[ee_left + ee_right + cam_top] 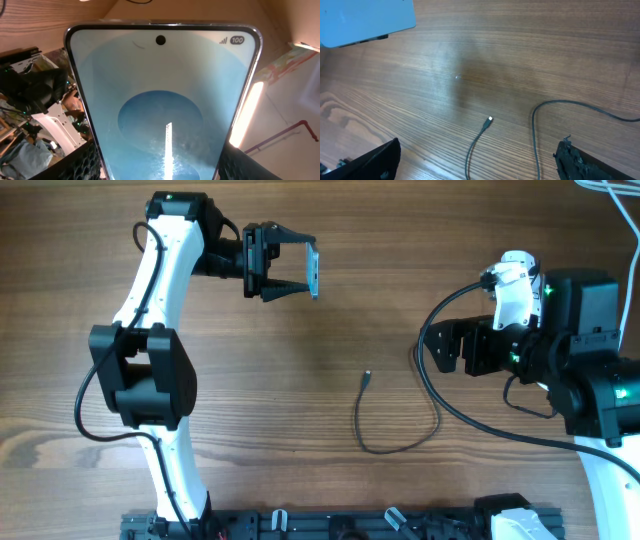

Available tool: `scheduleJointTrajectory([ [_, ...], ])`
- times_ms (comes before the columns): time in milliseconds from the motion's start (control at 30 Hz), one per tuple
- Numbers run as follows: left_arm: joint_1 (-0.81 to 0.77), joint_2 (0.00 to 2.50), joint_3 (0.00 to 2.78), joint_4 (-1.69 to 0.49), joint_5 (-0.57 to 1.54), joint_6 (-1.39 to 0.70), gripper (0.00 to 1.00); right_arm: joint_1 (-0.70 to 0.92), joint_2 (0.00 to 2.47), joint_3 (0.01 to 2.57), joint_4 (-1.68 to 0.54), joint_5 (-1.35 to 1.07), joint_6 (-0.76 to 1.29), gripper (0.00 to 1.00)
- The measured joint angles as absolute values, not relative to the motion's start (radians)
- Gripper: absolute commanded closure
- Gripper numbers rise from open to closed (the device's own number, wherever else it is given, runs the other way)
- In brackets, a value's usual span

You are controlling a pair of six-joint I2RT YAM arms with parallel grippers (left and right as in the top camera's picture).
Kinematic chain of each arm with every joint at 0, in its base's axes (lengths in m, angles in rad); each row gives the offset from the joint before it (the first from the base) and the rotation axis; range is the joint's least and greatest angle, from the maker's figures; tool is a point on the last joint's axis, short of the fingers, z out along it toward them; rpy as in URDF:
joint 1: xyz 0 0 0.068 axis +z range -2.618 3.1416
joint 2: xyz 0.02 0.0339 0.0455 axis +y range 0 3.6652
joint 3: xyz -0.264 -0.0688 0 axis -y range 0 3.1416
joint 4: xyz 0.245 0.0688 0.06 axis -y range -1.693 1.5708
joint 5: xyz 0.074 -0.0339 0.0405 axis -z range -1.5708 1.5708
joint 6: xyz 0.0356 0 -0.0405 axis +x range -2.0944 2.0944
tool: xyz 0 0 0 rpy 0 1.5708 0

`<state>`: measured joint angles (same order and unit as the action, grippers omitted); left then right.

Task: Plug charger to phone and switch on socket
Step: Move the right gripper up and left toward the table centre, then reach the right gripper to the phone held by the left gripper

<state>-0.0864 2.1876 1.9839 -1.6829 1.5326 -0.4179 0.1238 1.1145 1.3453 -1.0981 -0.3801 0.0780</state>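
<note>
At the upper left of the overhead view, we are seeing the left gripper pinching the phone by its long side edges and holding it on edge over the wooden table. In the left wrist view its lit screen is filling the frame between the two fingers, and its port end is falling outside the picture. We are judging the phone to be rigid, glassy and slippery, so the side rails are suiting the grip.

Toward the centre, the charger is lying loose on the wood, its plug tip pointing up the frame. It is looking light and floppy. We are expecting it to bend away unless taken just behind the tip.

At the right, the right gripper is hovering spread wide and holding nothing. We are finding the white socket just above it in the frame.
</note>
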Motion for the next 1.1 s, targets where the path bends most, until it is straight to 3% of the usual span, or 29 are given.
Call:
scheduleJointTrajectory([
  [400, -0.086, 2.188, 1.984, -1.683, 1.533, -0.418, 0.33, 0.15, 1.128, 1.367, -1.093, -0.45, 0.096, 0.01],
  [667, -0.086, 2.188, 1.984, -1.683, 1.532, -0.424, 0.33, 0.462, 1.391, 1.743, -1.303, -0.237, 0.189, 0.01],
  [867, -0.086, 2.188, 1.984, -1.683, 1.533, -0.425, 0.33, 0.705, 1.626, 1.931, -1.264, -0.02, 0.323, 0.01],
  [933, -0.086, 2.188, 1.984, -1.682, 1.533, -0.425, 0.33, 0.727, 1.652, 1.932, -1.214, 0.002, 0.349, 0.01],
  [1000, -0.086, 2.188, 1.984, -1.683, 1.532, -0.425, 0.33, 0.744, 1.659, 1.935, -1.157, 0.014, 0.371, 0.09],
  [1100, -0.086, 2.188, 1.984, -1.682, 1.533, -0.425, 0.33, 0.765, 1.659, 1.941, -1.11, 0.079, 0.417, 0.11],
])
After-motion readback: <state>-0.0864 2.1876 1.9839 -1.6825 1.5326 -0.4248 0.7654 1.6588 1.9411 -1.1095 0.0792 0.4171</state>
